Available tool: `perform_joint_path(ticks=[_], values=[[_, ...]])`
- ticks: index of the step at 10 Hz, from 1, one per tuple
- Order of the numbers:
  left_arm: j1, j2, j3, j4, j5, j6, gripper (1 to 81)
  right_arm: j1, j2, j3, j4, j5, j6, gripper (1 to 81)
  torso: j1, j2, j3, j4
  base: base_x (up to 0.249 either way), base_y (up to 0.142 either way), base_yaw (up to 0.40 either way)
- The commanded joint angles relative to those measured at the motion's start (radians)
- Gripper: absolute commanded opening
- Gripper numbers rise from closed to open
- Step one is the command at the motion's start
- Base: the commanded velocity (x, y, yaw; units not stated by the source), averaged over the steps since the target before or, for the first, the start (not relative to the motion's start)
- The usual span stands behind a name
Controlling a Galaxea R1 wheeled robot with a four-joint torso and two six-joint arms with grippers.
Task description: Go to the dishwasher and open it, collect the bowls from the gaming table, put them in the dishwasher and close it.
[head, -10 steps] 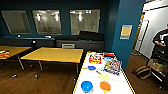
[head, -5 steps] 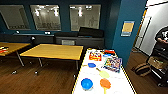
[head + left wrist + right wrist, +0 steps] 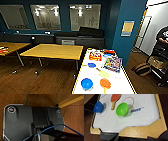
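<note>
The gaming table (image 3: 117, 81) with its white top and yellow rim lies close ahead at the lower right. On it stands a blue bowl (image 3: 87, 83) beside an orange paddle (image 3: 105, 83). In the right wrist view, the blue bowl (image 3: 98, 107) sits near the table's edge (image 3: 140, 131). A light green bowl (image 3: 122, 109) sits beside it, and the orange paddle (image 3: 115, 98) lies between them, further in. The dishwasher is out of view.
Colourful game boxes (image 3: 112, 63) and two more paddles (image 3: 104, 74) lie further along the table. Yellow-wood tables (image 3: 52, 51) stand to the left on the brown floor. A blue wall corner (image 3: 127, 37), a bag (image 3: 142, 68) and a person (image 3: 163, 37) are to the right.
The whole head view has shifted slightly, so the camera has moved. The bowls and paddles lie where they were on the table.
</note>
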Motion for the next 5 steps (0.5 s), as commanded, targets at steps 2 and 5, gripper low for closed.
perform_joint_path(ticks=[2,5], values=[[-0.042,0.0,0.009,0.005,0.044,0.006,81.1,0.175,0.019,-0.112,0.008,-0.204,0.068,81.1,0.0,0.0,0.0,0.0,0.0,0.0,0.0],[-0.042,0.0,0.008,0.005,0.044,0.006,81.1,0.169,0.131,-0.227,0.009,-0.233,0.068,81.1,0.0,0.0,0.0,0.0,0.0,0.0,0.0]])
